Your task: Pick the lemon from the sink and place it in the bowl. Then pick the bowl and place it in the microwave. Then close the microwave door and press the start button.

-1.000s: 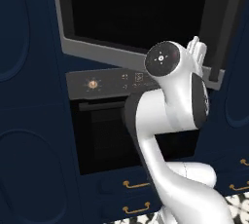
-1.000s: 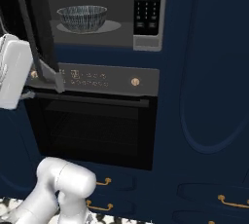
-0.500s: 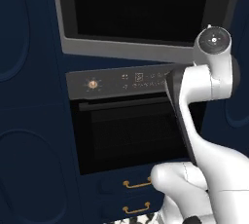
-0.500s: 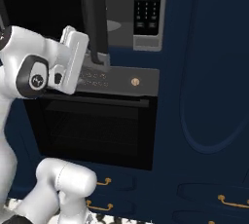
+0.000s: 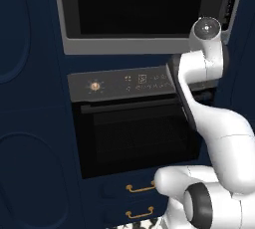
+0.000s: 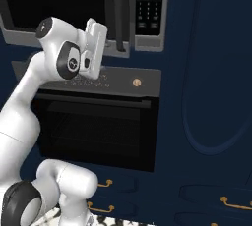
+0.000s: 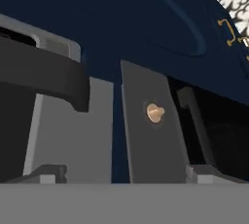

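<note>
Swinging right across the wall of appliances, my arm has pushed the microwave door [image 5: 144,9] from wide open to nearly flat against the microwave [image 6: 88,4], so the bowl seen inside a second ago is now hidden behind the dark glass. My gripper [image 6: 97,48] hangs with jaws spread wide and empty, just beside the lower part of the door's dark vertical handle [image 6: 119,14], near the button panel [image 6: 149,4]. Underneath sits the oven [image 5: 134,133], its brass knob [image 7: 154,113] straight ahead between my fingertips [image 7: 46,173].
</note>
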You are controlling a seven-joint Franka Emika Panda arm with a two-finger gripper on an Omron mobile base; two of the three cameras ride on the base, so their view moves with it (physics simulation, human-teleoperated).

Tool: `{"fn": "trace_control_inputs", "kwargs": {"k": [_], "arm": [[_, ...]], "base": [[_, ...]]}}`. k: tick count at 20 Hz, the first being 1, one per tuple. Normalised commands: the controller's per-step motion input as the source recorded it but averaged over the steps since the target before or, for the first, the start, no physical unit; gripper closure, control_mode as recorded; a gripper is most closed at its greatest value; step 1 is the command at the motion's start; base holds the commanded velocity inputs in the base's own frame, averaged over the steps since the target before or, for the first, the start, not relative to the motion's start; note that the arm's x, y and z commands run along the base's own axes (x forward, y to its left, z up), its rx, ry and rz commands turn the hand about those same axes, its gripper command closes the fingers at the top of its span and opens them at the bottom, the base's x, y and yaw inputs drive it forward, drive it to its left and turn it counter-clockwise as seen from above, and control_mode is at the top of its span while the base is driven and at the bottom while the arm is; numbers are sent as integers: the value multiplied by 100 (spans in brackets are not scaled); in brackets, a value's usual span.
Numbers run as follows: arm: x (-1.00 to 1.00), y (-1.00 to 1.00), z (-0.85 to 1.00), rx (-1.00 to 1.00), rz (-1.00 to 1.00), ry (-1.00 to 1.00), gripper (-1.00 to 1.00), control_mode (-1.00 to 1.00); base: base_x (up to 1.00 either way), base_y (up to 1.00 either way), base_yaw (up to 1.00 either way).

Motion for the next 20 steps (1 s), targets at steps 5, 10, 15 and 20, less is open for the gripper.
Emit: {"fn": "trace_control_inputs", "kwargs": {"k": [5,10,15,20], "arm": [[99,-29,2,-5,8,2,-100,-100],[85,-26,1,-5,12,1,-100,-100],[38,-16,0,-1,15,0,-100,-100],[-100,17,27,3,12,-18,-100,-100]], "base": [[0,0,0],[0,0,0],[0,0,0],[0,0,0]]}}
